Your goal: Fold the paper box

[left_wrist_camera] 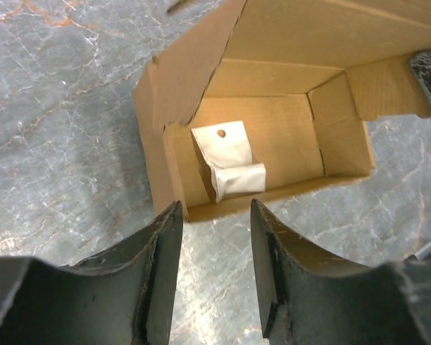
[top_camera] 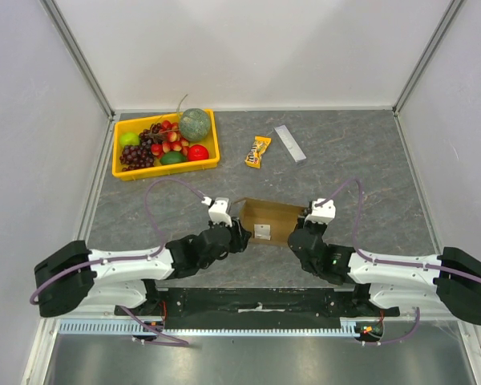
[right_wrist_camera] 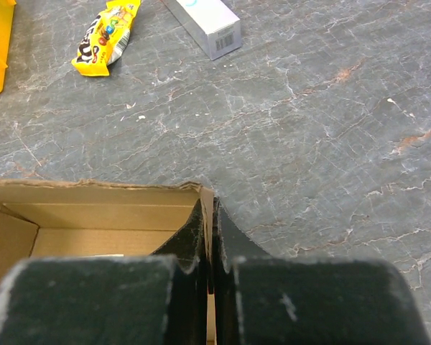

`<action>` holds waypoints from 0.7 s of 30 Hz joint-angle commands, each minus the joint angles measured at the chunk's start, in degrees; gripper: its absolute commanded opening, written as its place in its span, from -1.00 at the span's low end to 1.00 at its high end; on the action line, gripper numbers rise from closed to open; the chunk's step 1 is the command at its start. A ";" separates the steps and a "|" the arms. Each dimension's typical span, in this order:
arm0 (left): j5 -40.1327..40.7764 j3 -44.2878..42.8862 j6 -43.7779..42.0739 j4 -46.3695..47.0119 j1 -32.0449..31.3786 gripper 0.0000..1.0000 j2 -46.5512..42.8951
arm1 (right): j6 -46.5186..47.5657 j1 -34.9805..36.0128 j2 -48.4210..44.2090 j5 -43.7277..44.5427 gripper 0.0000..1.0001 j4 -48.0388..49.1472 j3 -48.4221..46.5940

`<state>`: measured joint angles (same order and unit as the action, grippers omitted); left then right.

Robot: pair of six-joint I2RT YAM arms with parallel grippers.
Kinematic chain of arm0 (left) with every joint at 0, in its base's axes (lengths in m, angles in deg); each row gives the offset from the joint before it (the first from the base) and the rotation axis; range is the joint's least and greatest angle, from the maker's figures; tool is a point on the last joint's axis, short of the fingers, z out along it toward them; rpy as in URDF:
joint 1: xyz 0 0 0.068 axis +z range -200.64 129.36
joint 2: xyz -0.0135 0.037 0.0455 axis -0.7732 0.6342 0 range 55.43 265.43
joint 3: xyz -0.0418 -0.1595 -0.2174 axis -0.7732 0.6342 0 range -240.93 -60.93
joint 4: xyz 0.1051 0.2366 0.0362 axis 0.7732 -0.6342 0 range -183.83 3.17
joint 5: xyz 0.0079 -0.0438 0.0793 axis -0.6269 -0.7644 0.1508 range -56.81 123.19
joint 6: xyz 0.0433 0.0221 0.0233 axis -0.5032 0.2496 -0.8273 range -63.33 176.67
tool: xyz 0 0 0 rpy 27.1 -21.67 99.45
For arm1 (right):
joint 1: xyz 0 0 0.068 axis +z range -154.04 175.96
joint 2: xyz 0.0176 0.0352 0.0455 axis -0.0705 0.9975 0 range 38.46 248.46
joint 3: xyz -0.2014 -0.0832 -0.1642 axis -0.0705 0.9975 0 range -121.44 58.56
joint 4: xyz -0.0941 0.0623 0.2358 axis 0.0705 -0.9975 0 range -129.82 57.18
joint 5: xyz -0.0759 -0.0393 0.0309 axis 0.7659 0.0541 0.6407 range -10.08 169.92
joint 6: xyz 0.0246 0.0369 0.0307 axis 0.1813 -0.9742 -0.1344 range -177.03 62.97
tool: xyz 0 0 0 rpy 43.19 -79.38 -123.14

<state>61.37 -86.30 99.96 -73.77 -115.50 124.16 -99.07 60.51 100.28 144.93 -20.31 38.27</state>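
- We find the paper box [top_camera: 266, 220] on the table between the two grippers. Its mouth is open and its long axis runs left to right, from one arm toward the other.
- The right gripper [right_wrist_camera: 208, 208] is at the right end of the box. Its fingers are pressed together on the thin cardboard wall at that corner, so that end is held.
- The left gripper [left_wrist_camera: 214, 212] is at the left end of the box. Its jaws stand apart with only bare table between them, and they grip nothing.
- From the left wrist, the box [left_wrist_camera: 273, 136] lies straight ahead of the fingertips. Its nearest wall is just beyond them, and we cannot tell whether they touch it.
- A large flap rises tilted from the left side of the box, as that camera sees it. A small white card [left_wrist_camera: 230, 162] lies on the floor inside.
- In our judgement the coming move belongs to the left arm. It is the free one, and the nearest wall and the raised flap are both close ahead of it. The right arm's hold should stop the box from sliding.
- Risk: that hold is on a single corner, so a push along the long axis could make the box pivot or crease.
- Well beyond the far side of the box lie a yellow fruit tray [top_camera: 164, 170], a candy packet [top_camera: 258, 151] and a grey bar [top_camera: 290, 143]. None of them is in the way.
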 commanded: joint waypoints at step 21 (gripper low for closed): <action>2.91 8.14 -1.71 -9.28 -0.71 -0.13 -37.43 | 8.98 3.91 2.16 9.26 -1.00 11.29 -0.72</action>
<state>56.45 -77.34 101.10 -80.90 -116.03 90.13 -94.55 63.97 101.90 150.83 -17.92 38.25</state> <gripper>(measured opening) 0.466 0.018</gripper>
